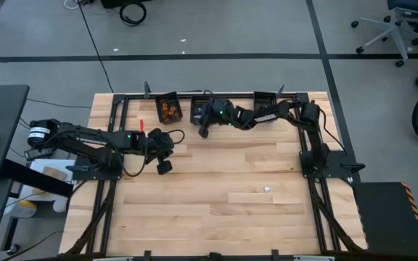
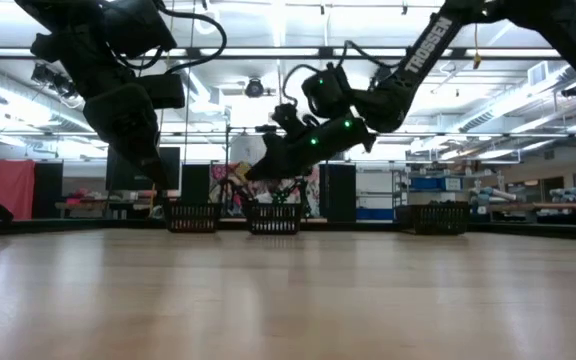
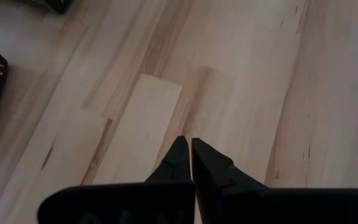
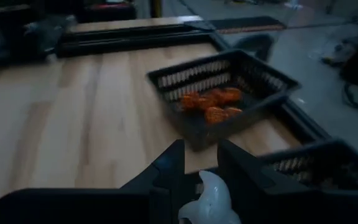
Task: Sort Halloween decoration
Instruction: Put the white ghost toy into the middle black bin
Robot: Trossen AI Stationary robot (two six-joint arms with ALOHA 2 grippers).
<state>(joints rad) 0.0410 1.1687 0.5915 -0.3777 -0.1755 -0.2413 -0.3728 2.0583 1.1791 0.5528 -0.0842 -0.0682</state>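
My right gripper (image 4: 199,158) is shut on a small white trinket (image 4: 209,198). It hovers at the table's far edge (image 1: 202,129), by the middle bin and just right of the black bin (image 4: 222,93) that holds several orange trinkets (image 4: 211,104). That bin is the leftmost bin in the high view (image 1: 168,109). Another white trinket (image 1: 268,188) lies on the bare wood toward the table's right. My left gripper (image 3: 188,146) is shut with nothing in it, above the wood at the table's left (image 1: 164,167). My right gripper pinches the white trinket by its two sides (image 4: 199,190) between its two fingers. The fingers come from the table's right, slanting a little downward. The trinket is lifted clear of the table.
Three black bins stand in a row along the far edge: the left bin, a middle bin (image 2: 274,217) below my right gripper, and a right bin (image 1: 265,98). A black frame (image 1: 122,101) rims the table. Open wood lies across the near half.
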